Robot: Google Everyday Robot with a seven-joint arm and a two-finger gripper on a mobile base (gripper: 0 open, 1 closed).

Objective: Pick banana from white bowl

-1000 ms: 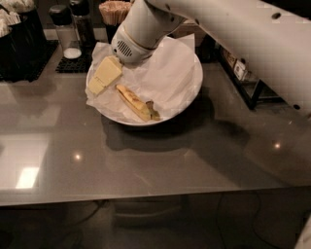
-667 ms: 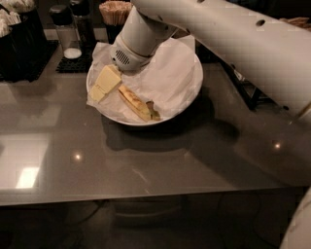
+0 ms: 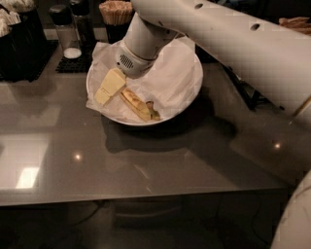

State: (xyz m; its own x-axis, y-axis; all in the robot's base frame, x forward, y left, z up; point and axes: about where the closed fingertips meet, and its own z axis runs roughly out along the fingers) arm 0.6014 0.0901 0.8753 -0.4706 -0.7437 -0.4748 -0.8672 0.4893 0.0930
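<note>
The place looked like a café or break-room serving counter. At the back of a glossy grey desk [image 3: 146, 165] stood a condiment station: a glass shaker [image 3: 65, 34] with a black lid and white grains at its bottom, a darker bottle [image 3: 83, 22] just beside it, both on a black mat [image 3: 73, 64], and a dark cup of wooden sticks [image 3: 115, 12]. To the left, a black caddy [image 3: 19, 48] held pale packets [image 3: 8, 17]. In front of them sat the paper-lined white bowl [image 3: 194, 92] with the banana [image 3: 138, 104], serving-style, and the robot's tool [image 3: 108, 90] hung low inside the bowl's left side.
</note>
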